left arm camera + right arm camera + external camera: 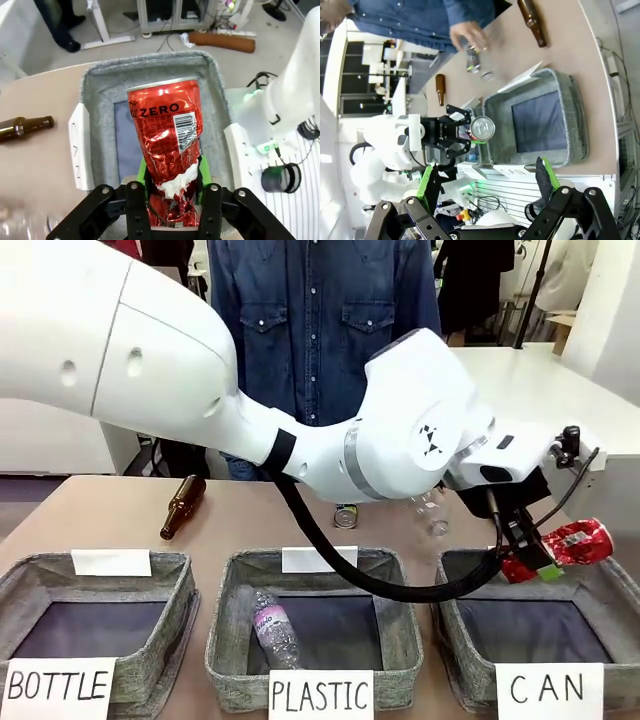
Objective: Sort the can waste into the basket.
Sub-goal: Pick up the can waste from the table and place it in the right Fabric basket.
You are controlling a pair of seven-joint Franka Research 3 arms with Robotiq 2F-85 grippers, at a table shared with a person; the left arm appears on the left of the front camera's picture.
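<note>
Tan desk point(100, 510), left fingers point(134, 210) clamped on the crushed red Zero can point(167, 130) right over the CAN basket point(150, 62), right fingers point(543, 180) spread wide, holding nothing.

A: Furniture?
B: Tan table top point(100, 510); white table point(540, 380) behind, far right; white desk leg point(97, 20).
A: Floor point(130, 50)?
B: Pale grey, bare; tangled cables point(167, 37) and brown cylinder point(222, 41) lying beyond the desk leg.
A: Light?
B: Even, bright, indoor.

Brown table point(90, 520) carries three grey baskets in a row: BOTTLE basket point(20, 590), PLASTIC basket point(222, 590), CAN basket point(448, 625). Behind them, brown bottle point(183, 506) lies flat. Small can point(346, 516), apparently dark-bodied, lies on its side.
</note>
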